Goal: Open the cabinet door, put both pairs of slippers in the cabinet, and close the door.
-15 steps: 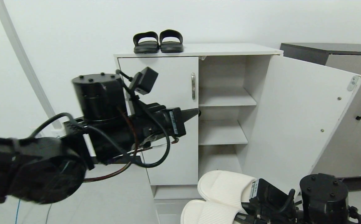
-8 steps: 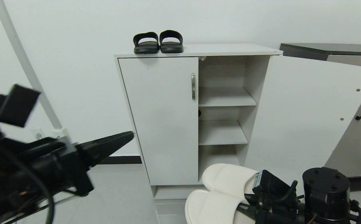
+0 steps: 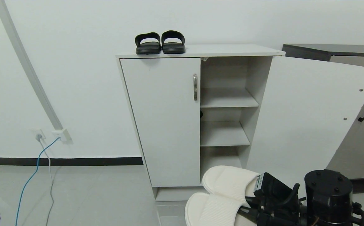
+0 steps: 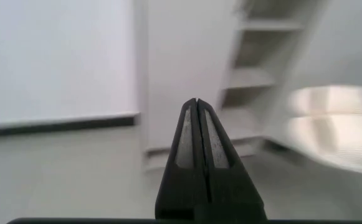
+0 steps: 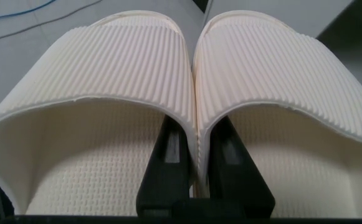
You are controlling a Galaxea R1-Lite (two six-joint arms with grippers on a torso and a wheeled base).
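The right gripper [image 5: 196,149] is pinching the pair of white slippers [image 5: 131,74]. One finger sits inside each slipper, and the two adjoining strap walls are pressed together between them. The ribbed straps arch over the fingers and the toes point away from the gripper. Just ahead of it stands the white cabinet [image 3: 200,50], its right door [image 3: 304,125] swung wide open to the gripper's right. In the head view the slippers overlap the bottom of the open half; whether they have reached the lowest compartment cannot be told. Above and beyond the gripper two shelves [image 3: 225,97] cross that open half. The left door [image 3: 163,125], up and to the gripper's left, is shut, with its metal handle [image 3: 195,87] at the edge nearest the opening. High above the gripper, on the cabinet's top over the shut door, the black slippers [image 3: 160,42] stand side by side, toes to the wall. Behind the open door, to the gripper's right, is a dark cabinet [image 3: 357,94]. The left gripper [image 4: 197,124] has its fingers pressed together on nothing; it points toward the foot of the cabinet, over the floor [image 4: 56,174]. Well off to the right gripper's left are wall sockets [image 3: 44,134], with a blue cable [image 3: 31,175] trailing down.
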